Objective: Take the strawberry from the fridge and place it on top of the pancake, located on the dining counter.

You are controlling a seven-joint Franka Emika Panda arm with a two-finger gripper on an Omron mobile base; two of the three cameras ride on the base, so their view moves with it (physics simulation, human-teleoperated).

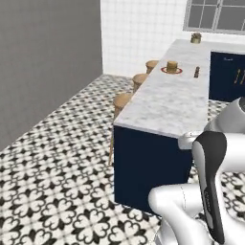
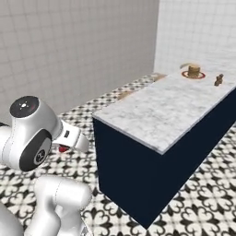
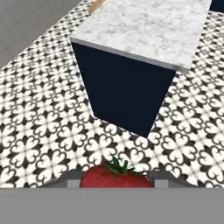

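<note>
Step in hand: carrying the strawberry [image 3: 114,176] across the floor to the counter [image 1: 167,100]; as I judge it, the pick from the fridge is done and the placing is all that is left.
Hand: the hand [image 3: 116,178] is closed on the strawberry, the red fruit sitting between the two fingers with its green leaves at 12 o'clock in the hand view; in the right base view a speck of red shows at the hand [image 2: 63,148], low and out over the patterned floor [image 1: 57,158].
Pancake: the stack [image 1: 172,66] stands on its red-rimmed plate [image 1: 164,70] far down the marble top, at about 1 o'clock from where I stand behind the arm, well apart from the hand.
Nearby: a small brown shaker [image 1: 196,72] stands at 3 o'clock of the plate, near it; wooden stools [image 1: 121,100] line the counter's 9 o'clock side.
How to do it well: I would bring the base along the counter's length until the plate is within reach, raise the hand above the marble edge before swinging in, keep the grip firm but gentle, and lower straight onto the middle of the stack.
Risk: knocking the shaker, or letting go off-centre so that the fruit rolls off.
</note>
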